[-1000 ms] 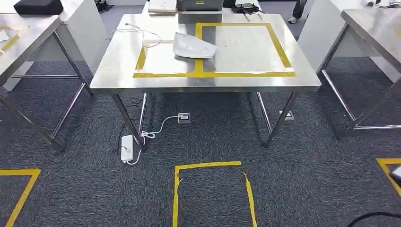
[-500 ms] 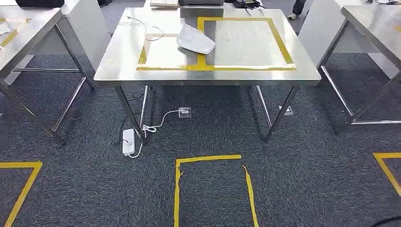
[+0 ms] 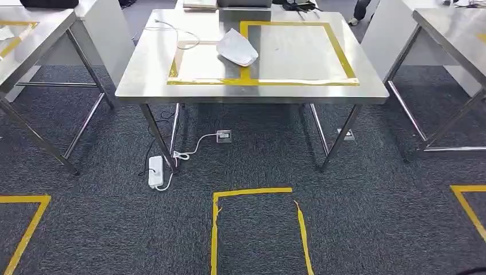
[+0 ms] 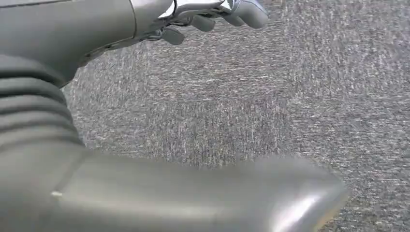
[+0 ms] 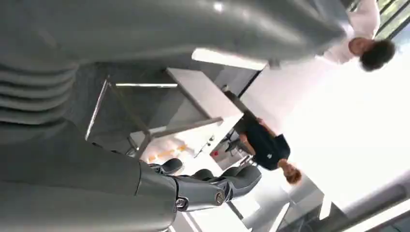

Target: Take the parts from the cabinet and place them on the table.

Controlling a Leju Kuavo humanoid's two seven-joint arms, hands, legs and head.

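Left hand [image 4: 159,19] empty, fingers [image 4: 244,12] loosely spread over grey carpet [image 4: 300,96], thick thumb [image 4: 193,198] lying apart from them. Right hand [image 5: 145,188] also holding nothing, dark fingers [image 5: 232,181] slightly curled yet apart, seen against a bright room with steel tables and two people, one in a dark top [image 5: 266,145] and one in white [image 5: 358,29].

Ahead, in the head view, a steel table [image 3: 149,63] marked with yellow tape [image 3: 246,80] in two adjoining squares. On it, one white part [image 3: 236,47], lying across the tape strip between the squares, mostly on the left square's side. Thin white cable [image 3: 172,31] on the tabletop near the part, apart from it. Beneath the table, a white power strip [image 3: 155,171] on the carpet, corded to a floor socket [image 3: 223,136]. More steel tables left [image 3: 34,34] and right [image 3: 453,34]. Nearer, a yellow tape outline [image 3: 258,195] on the floor.
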